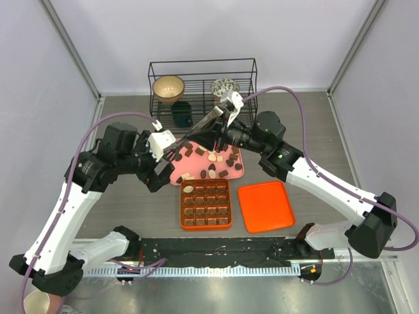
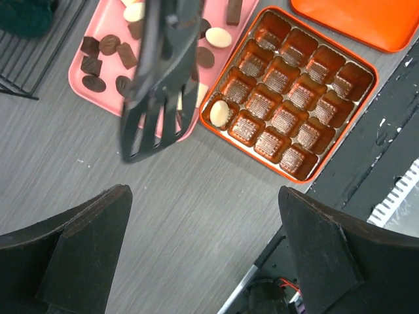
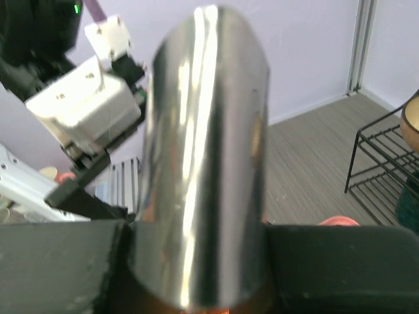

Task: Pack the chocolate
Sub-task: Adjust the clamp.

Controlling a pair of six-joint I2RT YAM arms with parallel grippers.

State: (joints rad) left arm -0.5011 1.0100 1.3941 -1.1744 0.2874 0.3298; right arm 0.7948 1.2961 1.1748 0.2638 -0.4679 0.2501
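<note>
Right gripper point(image 3: 200, 261) clamped on steel tongs point(image 2: 157, 85), left gripper point(image 2: 203, 196) apart and empty; chocolate point(image 2: 109, 44) sits on pink tray point(image 2: 108, 16) just behind the orange box, so I'd pinch one piece lightly and release low over an empty orange box point(image 1: 181, 206) cell.

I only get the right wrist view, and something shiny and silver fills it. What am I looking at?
Observer: Tongs, it seems, clamped in the right end effector; their black slotted tip hangs over the edge of a pink tray.
Operator: A tray of what?
Observer: Chocolates, dark, tan and cream-white.
Operator: Any packed yet?
Observer: One cream-white piece, in a corner cell of the orange box; its other cells are empty.
</note>
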